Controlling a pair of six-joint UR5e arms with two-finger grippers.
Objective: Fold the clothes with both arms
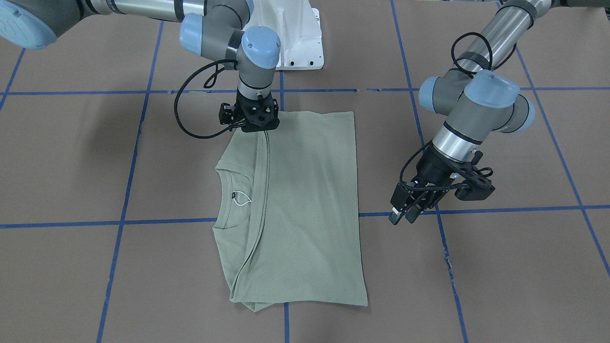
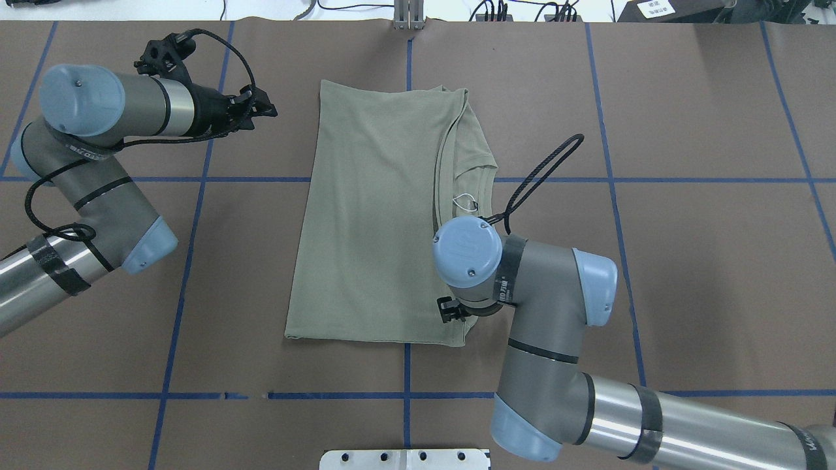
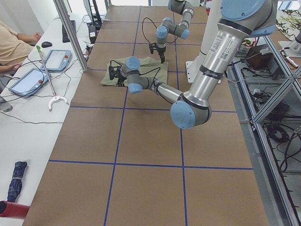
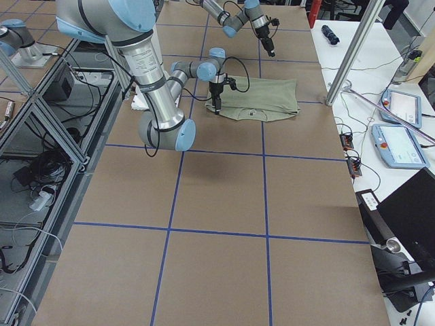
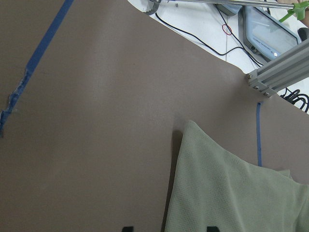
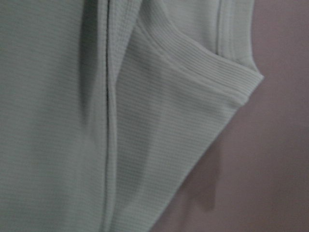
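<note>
The sage-green shirt (image 1: pixel 305 200) lies flat on the brown table, folded lengthwise, with its ribbed neck and black label (image 1: pixel 237 196) exposed at one long edge. It also shows in the overhead view (image 2: pixel 372 215). My right gripper (image 1: pixel 255 125) points straight down at the shirt's corner nearest the robot base. Its fingers are hidden under the wrist, and the right wrist view shows close fabric (image 6: pixel 72 121) and bare table. My left gripper (image 1: pixel 405 215) hangs above bare table beside the shirt's far end. It is open and empty; the shirt's corner (image 5: pixel 231 193) lies ahead of it.
The white pedestal base (image 1: pixel 295 38) stands behind the shirt. Blue tape lines (image 1: pixel 167 221) divide the brown table cover. An aluminium post (image 5: pixel 277 72) and operator tablets (image 3: pixel 26 80) stand past the table's far edge.
</note>
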